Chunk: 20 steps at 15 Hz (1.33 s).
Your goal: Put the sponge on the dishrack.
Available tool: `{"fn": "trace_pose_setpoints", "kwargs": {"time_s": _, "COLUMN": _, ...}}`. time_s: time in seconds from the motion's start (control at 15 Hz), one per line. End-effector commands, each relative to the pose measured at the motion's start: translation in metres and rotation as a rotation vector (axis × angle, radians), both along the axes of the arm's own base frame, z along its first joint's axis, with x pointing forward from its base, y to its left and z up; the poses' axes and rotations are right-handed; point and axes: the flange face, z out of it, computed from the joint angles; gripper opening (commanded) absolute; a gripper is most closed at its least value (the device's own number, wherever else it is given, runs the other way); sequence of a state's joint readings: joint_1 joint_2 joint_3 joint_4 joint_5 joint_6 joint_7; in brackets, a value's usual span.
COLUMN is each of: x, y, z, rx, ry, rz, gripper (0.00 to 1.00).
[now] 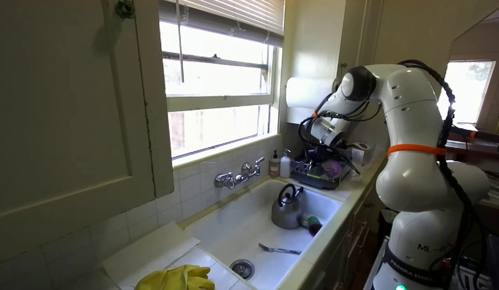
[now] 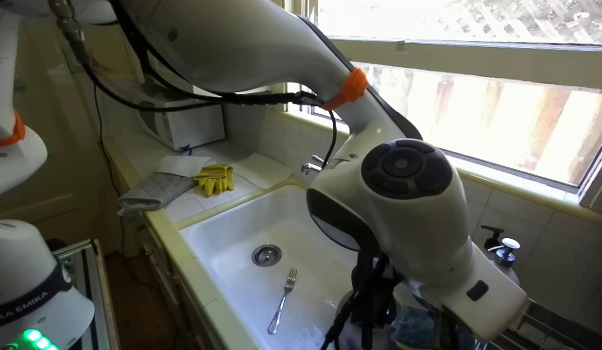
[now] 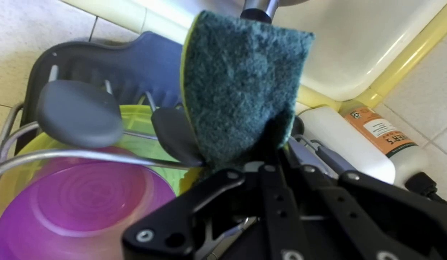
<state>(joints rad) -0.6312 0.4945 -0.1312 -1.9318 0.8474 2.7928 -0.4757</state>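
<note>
Since the Robotiq gripper pinches the green-and-yellow scrub sponge over the dishrack beside the counter edge, lower it clear of the purple bowl, then release.

Sponge: the broad face is rough, matt and fibrous. Dishrack: smooth metal wire; its tray is matt plastic. Purple bowl: smooth, translucent, glossy plastic. Sink: glossy and evenly smooth. Kettle: metal with a soft sheen. Fork: polished, reflective metal. Taps: bright, mirror-like metal. Gloves: smooth, rubber-like. Mitt: quilted, matt cloth. Paper roll: plain and matt. Bench: smooth tile with a faint sheen
</note>
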Motion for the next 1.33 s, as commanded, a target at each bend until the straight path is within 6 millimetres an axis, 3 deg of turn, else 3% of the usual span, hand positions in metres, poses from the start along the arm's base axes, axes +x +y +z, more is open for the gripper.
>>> {"fn": "trace_pose_setpoints", "kwargs": {"time_s": 0.0, "x": -0.010, "y": -0.014, "z": -0.006, "rx": 0.013, "ry": -0.012, "rz": -0.058, "gripper": 0.02}}
{"fn": "trace_pose_setpoints", "kwargs": {"time_s": 0.27, "x": -0.018, "y": -0.023, "z": 0.015, "rx": 0.002, "ry": -0.070, "rz": -0.094, "gripper": 0.02}}
{"fn": "trace_pose_setpoints", "kwargs": {"time_s": 0.6, "x": -0.026, "y": -0.029, "z": 0.022, "rx": -0.008, "ry": -0.157, "rz": -0.106, "gripper": 0.02}}
{"fn": "trace_pose_setpoints", "kwargs": {"time_s": 1.0, "x": -0.039, "y": -0.038, "z": 0.022, "rx": -0.038, "ry": -0.260, "rz": -0.136, "gripper": 0.02}}
{"fn": "trace_pose_setpoints", "kwargs": {"time_s": 1.27, "x": -0.034, "y": -0.026, "z": 0.009, "rx": -0.046, "ry": -0.269, "rz": -0.122, "gripper": 0.02}}
